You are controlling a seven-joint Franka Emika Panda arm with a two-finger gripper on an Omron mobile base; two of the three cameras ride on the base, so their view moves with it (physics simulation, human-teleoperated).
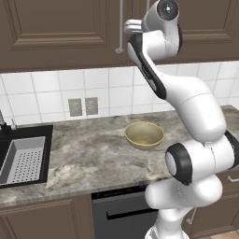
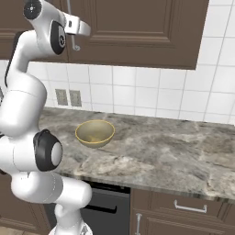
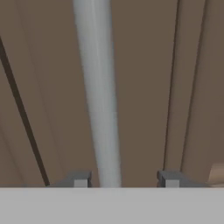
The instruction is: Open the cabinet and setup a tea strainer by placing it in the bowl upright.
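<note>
So the cabinet [image 1: 60, 32] is up on the wall above the bench [image 1: 88, 154], dark brown doors with raised panels, and both doors look shut. One of its long silver bar handles [image 3: 99, 96] runs straight up the middle of the hand view, passing between my two finger tips [image 3: 81, 179]. There's a gap on both sides of the bar down there, so my tool [image 3: 124, 180] is spread around the handle and not pinching it, as far as I can see. In the left base view the tool [image 1: 130, 27] is partway up that handle, with my arm reaching up from the lower right.

The bowl [image 1: 144, 134] is sitting on the marble-looking bench below, mustard yellow, round and shallow, upright, nothing in it that I can see. From the right base view the bowl [image 2: 95, 132] sits toward the left part of the bench, well apart from the tool [image 2: 80, 28] up high.

Further out: a white tile backsplash [image 1: 46, 93] with two grey outlets [image 1: 83, 106], and off to the left a dark sink [image 1: 23, 154] with a grey perforated tray [image 1: 23, 161] in it. A dark appliance front [image 1: 123, 214] sits under the bench edge, between lighter brown base cabinets [image 1: 42, 219].
</note>
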